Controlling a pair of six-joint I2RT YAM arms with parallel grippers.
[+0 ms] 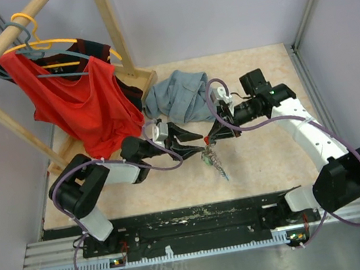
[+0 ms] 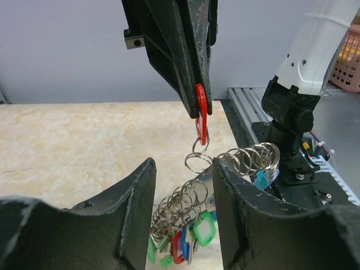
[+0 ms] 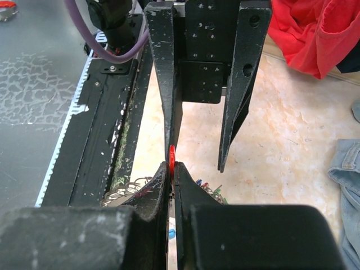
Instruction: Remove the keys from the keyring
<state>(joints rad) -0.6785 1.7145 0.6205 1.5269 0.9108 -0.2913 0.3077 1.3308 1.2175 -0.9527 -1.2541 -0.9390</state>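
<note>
Presently we list: right gripper [image 3: 172, 169], clamped on one red key [image 2: 201, 106] and holding it high, so that the keyring [image 2: 247, 160] hangs as a slack chain of silver rings at the centre of the left wrist view. Other keys [image 2: 194, 236], with red, blue and green heads, dangle at lower centre. Left gripper [image 2: 181, 169], fingers spread and empty, straddles the chain; we judge it placed to brace the rings while the red key is worked off. Surface: beige marbled table [image 1: 265, 155]. Room: plain grey walls; wooden rack [image 1: 111, 22] with red shirt [image 1: 79, 103], upper left; denim cloth [image 1: 177, 97], top centre.
</note>
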